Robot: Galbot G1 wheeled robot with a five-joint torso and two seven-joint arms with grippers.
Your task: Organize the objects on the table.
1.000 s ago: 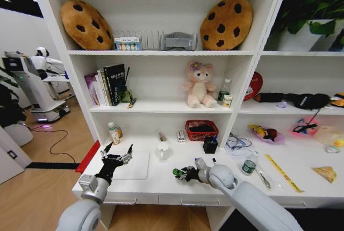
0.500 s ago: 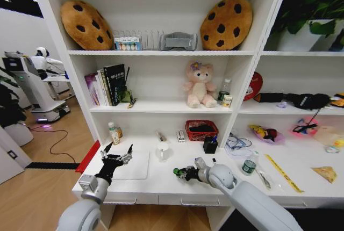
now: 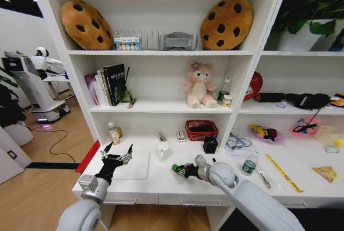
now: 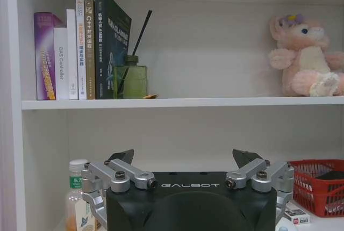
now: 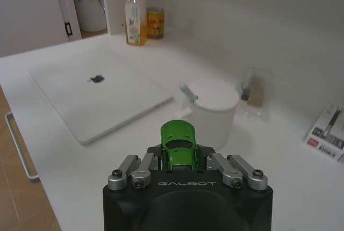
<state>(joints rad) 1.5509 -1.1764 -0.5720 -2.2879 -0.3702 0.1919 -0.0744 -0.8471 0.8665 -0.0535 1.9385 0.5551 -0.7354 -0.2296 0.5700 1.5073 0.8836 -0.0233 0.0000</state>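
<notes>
White desk [image 3: 161, 180] at lower centre: right gripper [image 3: 178, 170] clamps a green toy car [image 5: 179, 144] near the cup [image 5: 214, 113], while left gripper [image 3: 117, 152] hovers spread wide above the laptop [image 3: 133, 165].

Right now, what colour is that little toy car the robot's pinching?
Bright green with dark windows. The toy car shows best in the right wrist view, clamped in the right gripper.

Black wrist housings lettered GALBOT, silver screwed linkages — smooth grey arms
</notes>
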